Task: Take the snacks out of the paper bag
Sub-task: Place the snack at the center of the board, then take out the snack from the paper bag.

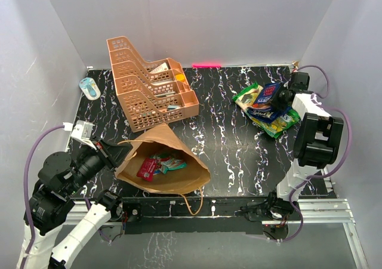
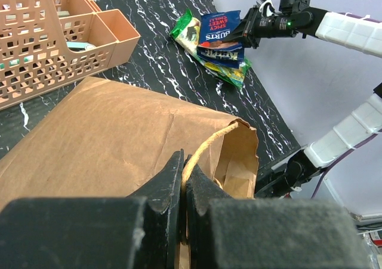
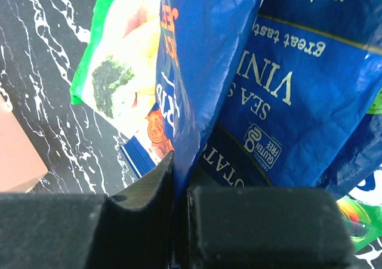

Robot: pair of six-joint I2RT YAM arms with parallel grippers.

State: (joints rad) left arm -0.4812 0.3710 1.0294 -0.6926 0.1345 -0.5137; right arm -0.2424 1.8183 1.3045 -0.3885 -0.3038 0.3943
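Note:
The brown paper bag (image 1: 164, 155) lies on its side near the front left, mouth facing the near edge, with small colourful wrappers (image 1: 160, 164) inside. My left gripper (image 1: 116, 151) is shut on the bag's rim and twine handle (image 2: 206, 150) at its left side. At the back right a pile of snacks lies on the table: a green chip bag (image 1: 250, 99) and blue packets. My right gripper (image 1: 279, 97) is shut on a blue chip bag (image 3: 209, 60), held over that pile. The pile also shows in the left wrist view (image 2: 218, 42).
An orange mesh tiered tray rack (image 1: 146, 84) stands at the back left, holding small oddments. A small light-blue object (image 1: 91, 87) sits at the far left corner. White walls enclose the black marbled table (image 1: 227, 138). A twine handle loop (image 1: 194, 203) hangs over the front edge.

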